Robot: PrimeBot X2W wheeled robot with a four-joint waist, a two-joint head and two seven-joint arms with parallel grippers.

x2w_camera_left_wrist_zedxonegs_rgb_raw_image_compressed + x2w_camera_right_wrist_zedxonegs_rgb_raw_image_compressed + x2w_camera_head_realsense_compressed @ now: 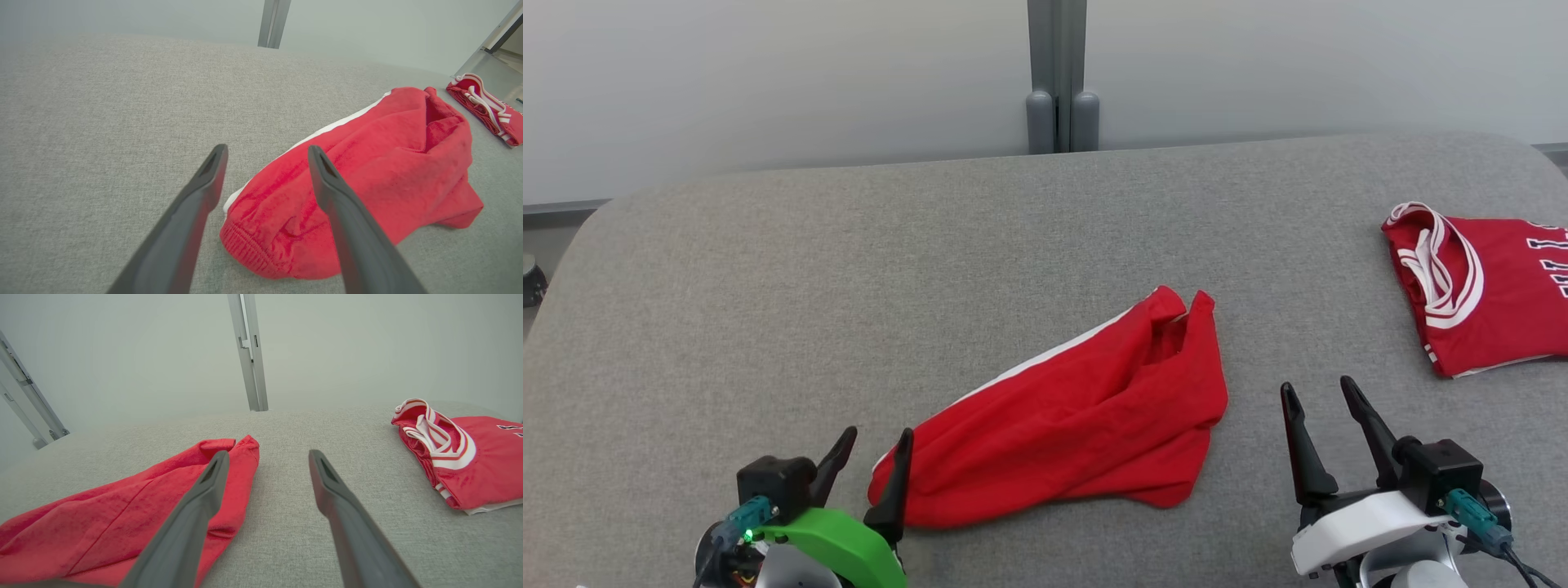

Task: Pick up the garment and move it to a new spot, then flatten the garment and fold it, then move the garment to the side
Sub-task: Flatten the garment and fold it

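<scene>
Left gripper [877, 433] hovers with fingers spread and empty, its inner finger at the near end of the red garment [1078, 416]; whether they touch cannot be told. The garment lies crumpled on the grey padded table [768, 286] between it and the right gripper [1316, 385], likewise open and holding nothing. Beyond the right gripper, to its outer side, lies a second red jersey [1486, 302] with white-trimmed straps. Its dark, white-edged lettering is cut off at the frame edge and cannot be read. The left wrist view brings out a ribbed hem and a white side stripe on the garment. The right wrist view shows its far end bunched beside that gripper's finger.
</scene>
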